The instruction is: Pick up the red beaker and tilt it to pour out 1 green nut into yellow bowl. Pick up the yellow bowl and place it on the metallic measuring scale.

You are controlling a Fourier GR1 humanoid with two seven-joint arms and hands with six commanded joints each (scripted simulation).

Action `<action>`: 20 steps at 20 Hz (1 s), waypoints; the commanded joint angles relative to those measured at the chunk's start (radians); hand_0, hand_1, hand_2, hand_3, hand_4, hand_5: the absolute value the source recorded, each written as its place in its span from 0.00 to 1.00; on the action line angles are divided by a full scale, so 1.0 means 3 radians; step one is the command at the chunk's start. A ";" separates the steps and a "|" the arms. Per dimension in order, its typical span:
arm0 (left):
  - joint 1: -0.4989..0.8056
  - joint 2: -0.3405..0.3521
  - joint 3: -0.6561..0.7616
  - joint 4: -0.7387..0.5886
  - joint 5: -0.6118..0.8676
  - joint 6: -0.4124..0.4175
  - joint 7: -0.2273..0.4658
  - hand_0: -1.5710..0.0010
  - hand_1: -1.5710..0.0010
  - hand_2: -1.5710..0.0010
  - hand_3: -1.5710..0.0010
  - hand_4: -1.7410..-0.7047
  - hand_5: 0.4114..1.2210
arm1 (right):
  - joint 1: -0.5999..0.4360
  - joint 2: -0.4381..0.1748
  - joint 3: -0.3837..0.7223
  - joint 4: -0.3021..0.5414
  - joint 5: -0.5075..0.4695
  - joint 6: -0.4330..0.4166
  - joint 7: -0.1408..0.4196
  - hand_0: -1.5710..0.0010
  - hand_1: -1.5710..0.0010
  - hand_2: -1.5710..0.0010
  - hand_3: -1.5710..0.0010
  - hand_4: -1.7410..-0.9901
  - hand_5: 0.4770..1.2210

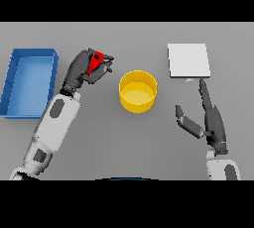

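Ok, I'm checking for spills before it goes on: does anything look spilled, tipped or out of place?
Nothing looks spilled. The left hand grips the red beaker tilted toward the yellow bowl, which stands upright; no nut shows on the table. The scale sits square, and the right hand is open beside it.

Left robot hand grips red beaker beside yellow bowl.

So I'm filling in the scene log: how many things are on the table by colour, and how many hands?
Red: 1, the red beaker, held in the left hand
Yellow: 1, the yellow bowl
Blue: 1, the blue bin
White: 1, the measuring scale
Hands: 2, left and right hand
Total: 4 things, 2 hands
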 commanded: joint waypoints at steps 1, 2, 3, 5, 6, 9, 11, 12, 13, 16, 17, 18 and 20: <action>-0.0031 0.0033 -0.0047 0.0008 -0.0044 -0.0023 0.0054 0.00 0.00 0.00 0.01 0.01 0.87 | -0.0039 0.0002 -0.0007 0.0027 -0.0001 -0.0001 0.0075 1.00 1.00 1.00 1.00 0.65 0.27; -0.0059 0.0064 -0.0085 0.0022 -0.0076 -0.0040 0.0091 0.00 0.00 0.00 0.01 0.01 0.87 | -0.0033 -0.0013 -0.0019 0.0024 -0.0016 0.0010 0.0071 1.00 1.00 1.00 1.00 0.65 0.27; -0.0090 0.0091 -0.0119 0.0042 -0.0103 -0.0054 0.0125 0.00 0.00 0.00 0.01 0.01 0.86 | -0.0043 -0.0012 -0.0020 0.0027 -0.0032 0.0023 0.0077 1.00 1.00 1.00 1.00 0.65 0.27; -0.0155 0.0122 -0.0216 0.0056 -0.0196 -0.0049 0.0242 0.00 0.00 0.00 0.00 0.01 0.87 | -0.0021 -0.0003 -0.0009 0.0017 -0.0024 0.0021 0.0068 1.00 1.00 1.00 1.00 0.65 0.27; -0.0219 0.0219 -0.0292 0.0076 -0.0323 -0.0064 0.0309 0.00 0.00 0.00 0.00 0.01 0.87 | 0.0016 0.0008 0.0001 0.0024 -0.0015 0.0015 0.0027 1.00 1.00 1.00 1.00 0.65 0.27; -0.0404 0.0349 -0.0623 0.0149 -0.0713 -0.0136 0.0532 0.00 0.00 0.00 0.00 0.00 0.89 | -0.0011 0.0018 -0.0013 0.0012 -0.0047 0.0022 0.0085 1.00 1.00 1.00 1.00 0.65 0.28; -0.0544 0.0413 -0.0892 0.0207 -0.0994 -0.0213 0.0607 0.00 0.00 0.00 0.00 0.00 0.88 | 0.0006 0.0023 0.0009 -0.0016 -0.0037 0.0033 0.0089 1.00 1.00 1.00 1.00 0.65 0.29; -0.0584 0.0484 -0.1003 0.0227 -0.1122 -0.0244 0.0600 0.00 0.00 0.00 0.00 0.00 0.91 | 0.0034 0.0008 0.0012 -0.0050 -0.0040 0.0048 0.0078 1.00 1.00 1.00 1.00 0.64 0.29; -0.0661 0.0496 -0.1093 0.0256 -0.1220 -0.0291 0.0665 0.00 0.00 0.00 0.00 0.00 0.93 | 0.0042 0.0025 0.0037 -0.0051 -0.0006 0.0034 0.0072 1.00 1.00 1.00 1.00 0.63 0.30; -0.0861 0.0548 -0.1329 0.0369 -0.1443 -0.0415 0.0627 0.00 0.00 0.00 0.00 0.00 0.96 | -0.0004 0.0012 0.0011 -0.0051 -0.0040 0.0048 0.0133 1.00 1.00 1.00 1.00 0.62 0.31; -0.0914 0.0575 -0.1392 0.0377 -0.1498 -0.0465 0.0599 0.00 0.00 0.00 0.00 0.05 0.97 | 0.0023 0.0021 0.0020 -0.0069 -0.0036 0.0045 0.0120 1.00 1.00 1.00 1.00 0.61 0.31; -0.0958 0.0617 -0.1483 0.0385 -0.1569 -0.0543 0.0560 0.00 0.00 0.00 0.00 0.09 0.98 | 0.0018 0.0019 -0.0005 -0.0054 -0.0080 0.0057 0.0116 1.00 1.00 1.00 1.00 0.61 0.31; -0.1144 0.0660 -0.1632 0.0447 -0.1687 -0.0731 0.0545 0.00 0.00 0.00 0.06 0.06 0.98 | 0.0055 0.0079 0.0033 -0.0038 -0.0088 0.0059 0.0044 1.00 1.00 1.00 1.00 0.61 0.30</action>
